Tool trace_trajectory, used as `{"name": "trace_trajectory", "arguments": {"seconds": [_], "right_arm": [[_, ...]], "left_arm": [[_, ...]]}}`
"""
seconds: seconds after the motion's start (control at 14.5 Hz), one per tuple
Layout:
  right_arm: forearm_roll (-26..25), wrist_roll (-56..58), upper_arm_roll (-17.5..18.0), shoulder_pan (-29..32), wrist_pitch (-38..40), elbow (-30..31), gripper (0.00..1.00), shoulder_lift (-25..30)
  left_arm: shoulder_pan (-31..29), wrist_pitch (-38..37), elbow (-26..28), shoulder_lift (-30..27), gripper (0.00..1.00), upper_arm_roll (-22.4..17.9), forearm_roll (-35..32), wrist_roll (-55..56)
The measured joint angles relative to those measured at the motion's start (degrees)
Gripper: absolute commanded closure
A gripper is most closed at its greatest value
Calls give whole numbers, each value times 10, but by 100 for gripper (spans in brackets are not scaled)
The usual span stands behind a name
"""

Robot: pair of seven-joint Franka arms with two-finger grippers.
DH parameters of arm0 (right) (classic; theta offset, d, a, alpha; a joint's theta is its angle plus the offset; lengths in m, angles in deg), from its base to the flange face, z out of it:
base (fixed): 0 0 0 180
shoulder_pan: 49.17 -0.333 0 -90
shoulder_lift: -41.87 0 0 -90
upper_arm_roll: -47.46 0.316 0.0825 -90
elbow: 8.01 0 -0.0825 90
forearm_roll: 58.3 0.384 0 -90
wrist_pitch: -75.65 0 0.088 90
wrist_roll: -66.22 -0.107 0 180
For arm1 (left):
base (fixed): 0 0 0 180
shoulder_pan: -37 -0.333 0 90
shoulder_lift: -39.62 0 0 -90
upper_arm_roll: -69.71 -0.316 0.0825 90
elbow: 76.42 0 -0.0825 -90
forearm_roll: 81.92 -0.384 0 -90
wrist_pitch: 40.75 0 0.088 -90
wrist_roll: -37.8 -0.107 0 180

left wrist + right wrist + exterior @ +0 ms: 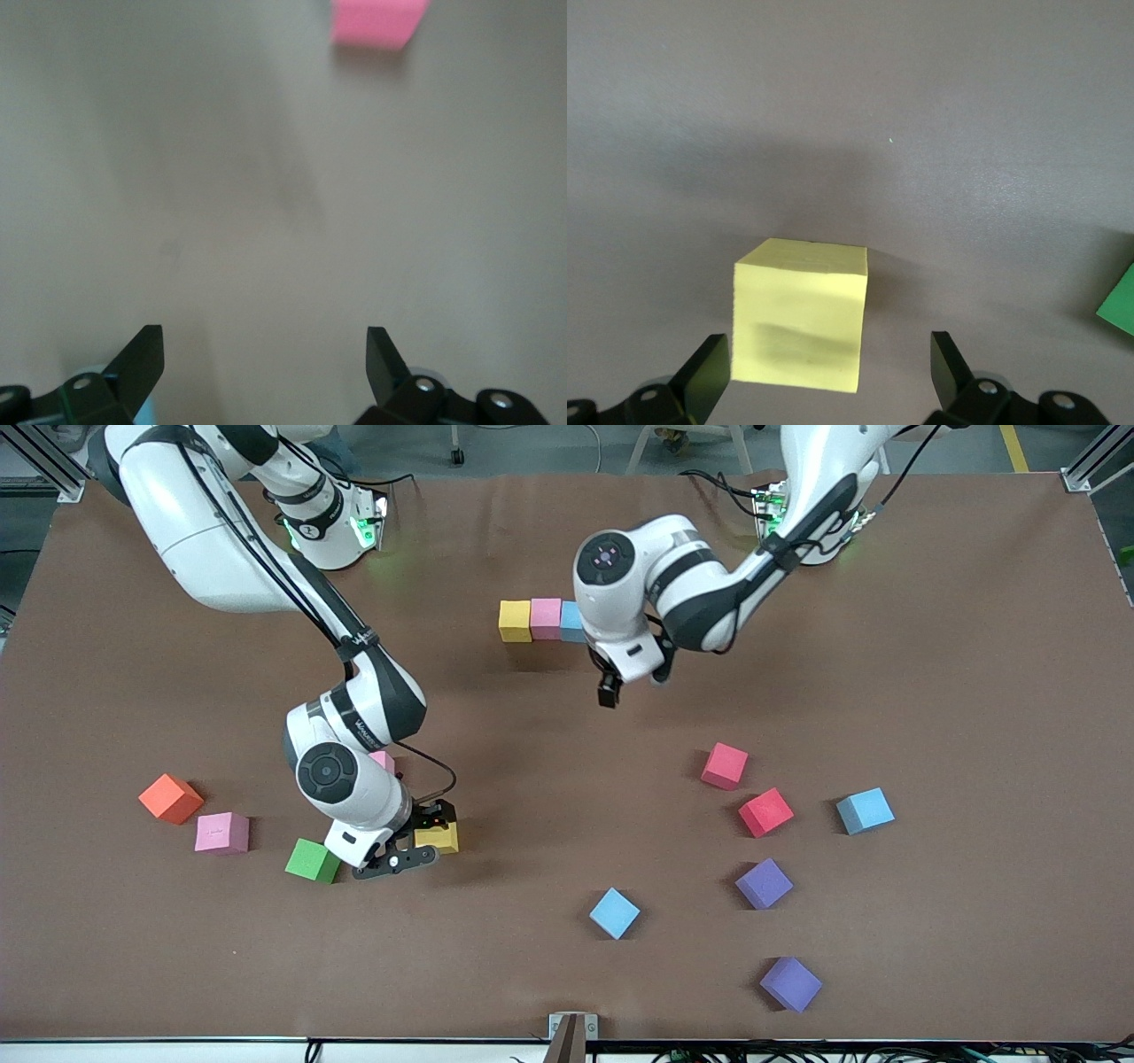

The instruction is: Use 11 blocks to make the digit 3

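The right hand (831, 363) is held open above the yellow block (800, 314); the left hand (266, 359) is held open above the counter (974, 646) beside the three-block row (542, 620)

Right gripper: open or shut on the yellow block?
Open. In its wrist view the right gripper has its fingers spread wider than the yellow block, a gap visible on the right side.

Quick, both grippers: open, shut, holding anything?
Left gripper: jaws open, empty, over bare table near the yellow-pink-blue row.
Right gripper: jaws open, above the loose yellow block, not closed on it.
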Motion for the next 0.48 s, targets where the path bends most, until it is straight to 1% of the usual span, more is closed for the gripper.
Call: {"name": "trace_trajectory", "arguments": {"seconds": [0.21,0.34,0.48], "right_arm": [[-3,0,0,-4,-4,0,2,-9],[-3,0,0,-5,-14,0,2,-13],[-3,0,0,-6,-20,0,3,-17]], "left_arm": [[-10,-1,-21,17,0,-38,-60,-48],[-17,-4,-34,32,0,-59,-76,-99],[-38,-20,-47,35,0,-67,-78,-165]]}}
